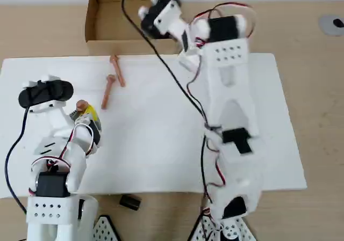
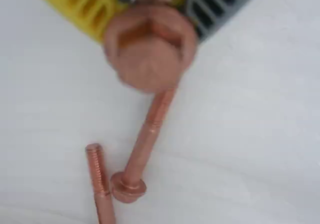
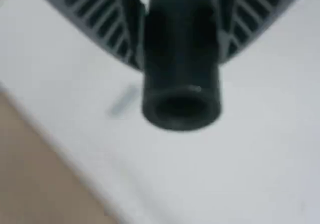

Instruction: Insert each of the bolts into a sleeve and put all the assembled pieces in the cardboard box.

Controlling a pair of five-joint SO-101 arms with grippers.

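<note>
Being grasped by the left tool (image 2: 150,2), a bolt (image 2: 150,54) is held over the mat's (image 1: 161,150) left side. A sleeve (image 3: 181,69) is clenched in the right tool (image 3: 180,9), well apart toward the box (image 1: 92,21), bore facing up.

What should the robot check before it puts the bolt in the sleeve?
1. Left gripper shut on the held bolt: ok.
2. Right gripper shut on the black sleeve: ok.
3. Bolt tip lined up with the sleeve's hole: not ok, the arms are apart.
4. Two loose bolts lying on the white sheet, out of the way: ok.
5. Cardboard box open on top: ok.
</note>
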